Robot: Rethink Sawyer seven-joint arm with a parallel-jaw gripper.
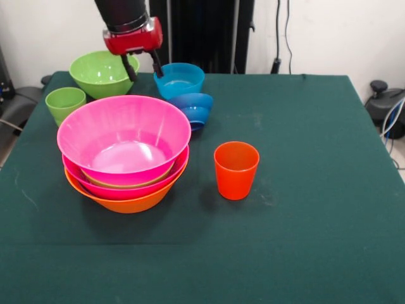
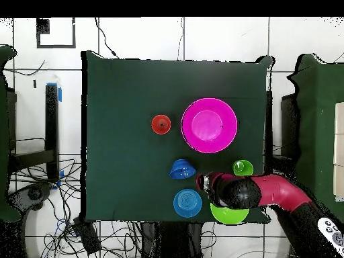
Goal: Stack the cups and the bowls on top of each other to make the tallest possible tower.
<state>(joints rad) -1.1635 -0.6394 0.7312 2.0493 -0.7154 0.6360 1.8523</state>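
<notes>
- One orange-red cup (image 1: 236, 170) stands nearest on the worktop (image 1: 304, 209), beside the tower (image 1: 124, 152): two pink bowls in one orange.
- One light green cup (image 1: 65, 103) behind.
- Two blue bowls (image 1: 192, 109), one green bowl (image 1: 101, 73) farthest.
- Claw (image 1: 144, 68) released, empty, between green bowl and light blue bowl (image 1: 179, 80).

Arm comes down at the green bowl (image 1: 103, 73). Gripper (image 1: 143, 66) hangs just beside its rim, fingers spread, empty.

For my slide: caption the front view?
Open gripper hovers between green bowl and light blue bowl, behind the tower.
</notes>
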